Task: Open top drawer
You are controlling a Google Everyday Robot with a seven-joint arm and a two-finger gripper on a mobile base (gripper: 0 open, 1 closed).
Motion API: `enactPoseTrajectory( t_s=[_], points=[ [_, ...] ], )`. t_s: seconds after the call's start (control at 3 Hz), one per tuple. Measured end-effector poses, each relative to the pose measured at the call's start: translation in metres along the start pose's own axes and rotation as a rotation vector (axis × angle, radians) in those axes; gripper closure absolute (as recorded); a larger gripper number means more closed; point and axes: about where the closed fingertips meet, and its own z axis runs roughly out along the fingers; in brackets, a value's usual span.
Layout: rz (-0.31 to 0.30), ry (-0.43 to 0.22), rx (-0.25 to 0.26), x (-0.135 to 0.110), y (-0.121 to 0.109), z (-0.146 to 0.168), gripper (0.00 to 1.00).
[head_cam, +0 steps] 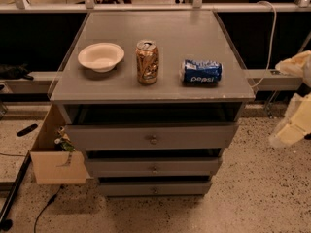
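Observation:
The top drawer [112, 137] is the widest of three grey drawer fronts under the cabinet top, with a small round metal knob [153, 140] at its centre. A dark gap shows between its upper edge and the cabinet top. My gripper [287, 134] is a pale whitish-yellow shape at the right edge of the view, to the right of the cabinet at about the top drawer's height and well apart from the knob.
On the cabinet top [160, 28] stand a white bowl [100, 56], an upright brown can [147, 61] and a blue Pepsi can [201, 72] lying on its side. Two narrower drawers [153, 167] sit below. A cardboard box [53, 152] stands at the cabinet's left; cables lie on the floor.

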Motion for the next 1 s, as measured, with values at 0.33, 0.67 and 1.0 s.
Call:
enactPoseTrajectory(
  t_s=[0.33,0.67,1.0],
  points=[
    [0.102,-0.126,-0.042,0.021,0.018,0.034,0.00],
    [0.143,-0.207,-0.124,0.025,0.038,0.069,0.00],
    [0.147,-0.209,-0.118,0.023,0.039,0.069,0.00]
  ],
)
